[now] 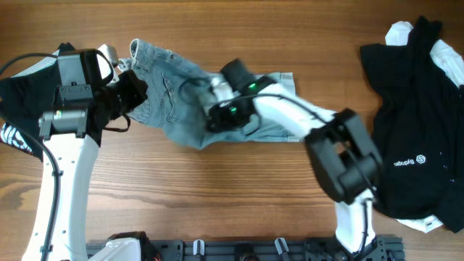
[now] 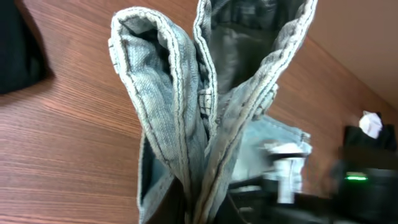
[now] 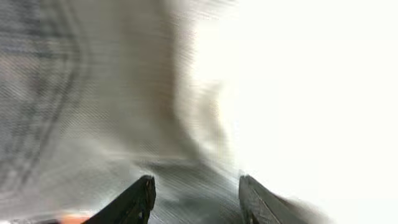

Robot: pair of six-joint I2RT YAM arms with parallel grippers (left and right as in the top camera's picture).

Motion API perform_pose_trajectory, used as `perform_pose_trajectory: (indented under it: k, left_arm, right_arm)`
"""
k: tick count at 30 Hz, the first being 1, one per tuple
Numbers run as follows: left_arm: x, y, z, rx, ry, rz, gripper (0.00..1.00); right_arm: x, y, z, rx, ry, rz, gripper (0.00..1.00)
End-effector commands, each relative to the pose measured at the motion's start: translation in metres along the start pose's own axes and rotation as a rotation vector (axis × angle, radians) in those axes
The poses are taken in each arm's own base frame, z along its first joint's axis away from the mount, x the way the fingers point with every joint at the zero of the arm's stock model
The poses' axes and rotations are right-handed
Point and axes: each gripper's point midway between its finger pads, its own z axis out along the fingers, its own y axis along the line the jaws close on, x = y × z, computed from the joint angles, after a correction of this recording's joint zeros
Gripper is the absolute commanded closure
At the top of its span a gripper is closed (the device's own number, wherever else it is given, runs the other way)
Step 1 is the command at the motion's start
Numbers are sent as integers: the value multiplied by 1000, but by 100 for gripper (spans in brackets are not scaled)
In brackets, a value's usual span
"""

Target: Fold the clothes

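Note:
Light blue denim shorts (image 1: pixel 174 101) hang partly lifted off the wooden table, left of centre. My left gripper (image 1: pixel 134 93) is shut on their left edge; in the left wrist view the bunched denim folds (image 2: pixel 186 124) rise straight out of the jaws. My right gripper (image 1: pixel 217 116) sits on the middle of the shorts, fingers apart. In the right wrist view its open fingers (image 3: pixel 196 196) hover right over blurred denim (image 3: pixel 93 93), with nothing seen held between them.
A pile of black clothes with white parts (image 1: pixel 417 123) lies at the right side of the table. Another black garment (image 1: pixel 22 94) lies at the far left under the left arm. Bare wood shows along the front (image 1: pixel 217 196).

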Motion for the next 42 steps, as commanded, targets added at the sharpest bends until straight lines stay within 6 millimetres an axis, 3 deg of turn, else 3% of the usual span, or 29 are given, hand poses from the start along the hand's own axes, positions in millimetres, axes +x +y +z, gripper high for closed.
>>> perform_pose_trajectory:
  k: [1,7,10,17,21,24,29,32,33,35,37,39,42]
  left_arm:
    - [-24,-9,-21,3,-104,47,96]
    - [-17,-20,-14,27,-78,59,96]
    - [-6,-37,-3,57,-42,59,96]
    - [25,-92,27,154,35,80,96]
    - [50,-140,41,252,66,102,96]
    - [71,-166,54,300,101,125,96]
    - [106,-192,80,334,168,150,95]
    - [120,-206,95,364,180,178,89]
    - [122,-209,98,372,179,183,85]
    - [122,-215,103,393,166,190,66]
    - [113,-221,106,416,126,189,55]
    - [97,-223,105,437,81,179,52]
    - [66,-210,108,416,7,144,52]
  right_arm:
    - [-27,-54,-86,236,-156,8,51]
    - [19,-142,-117,481,-40,195,52]
    - [38,-163,-114,515,-3,241,52]
    - [67,-178,-86,515,34,260,53]
    - [89,-183,-72,510,69,300,57]
    - [92,-182,-72,511,71,323,57]
    - [92,-182,-72,512,71,327,57]
    - [92,-182,-72,511,72,328,57]
    - [93,-182,-72,512,74,328,57]
    - [94,-182,-72,512,80,331,58]
    - [92,-179,-80,514,69,343,59]
    - [83,-177,-95,514,29,351,58]
    - [60,-173,-139,519,-97,375,57]
